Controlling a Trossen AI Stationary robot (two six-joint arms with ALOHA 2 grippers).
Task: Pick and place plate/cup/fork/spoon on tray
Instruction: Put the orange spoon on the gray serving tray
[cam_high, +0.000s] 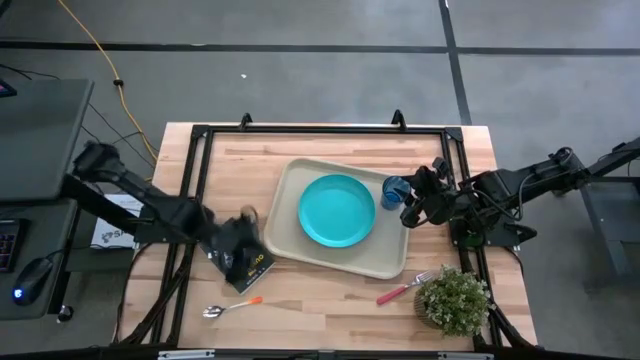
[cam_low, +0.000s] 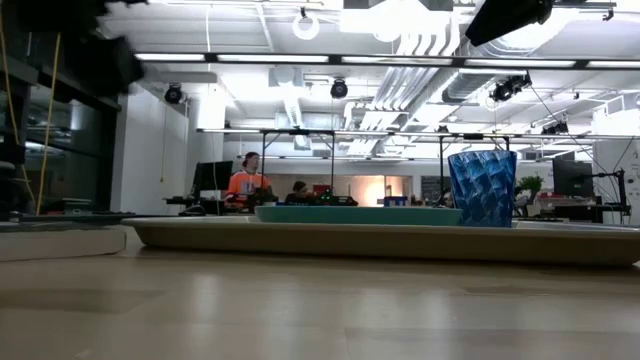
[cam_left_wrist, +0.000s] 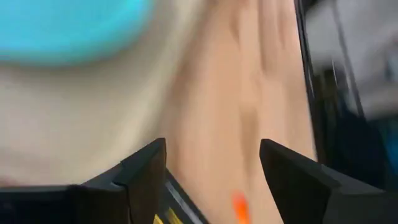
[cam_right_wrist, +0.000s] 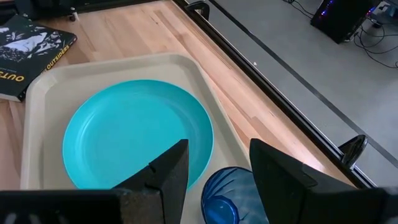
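Observation:
The turquoise plate lies flat in the beige tray. It also shows in the right wrist view. The blue cup stands upright on the tray's right end. My right gripper is open above the cup and clear of it. My left gripper is open and empty above a dark book by the tray's left edge. The orange-handled spoon lies on the table near the front left. The red-pink-handled fork lies on the table at the front right.
A dark book lies on the table left of the tray. A small potted plant stands at the front right corner, beside the fork. A black frame runs around the table's edges. People sit far off in the room.

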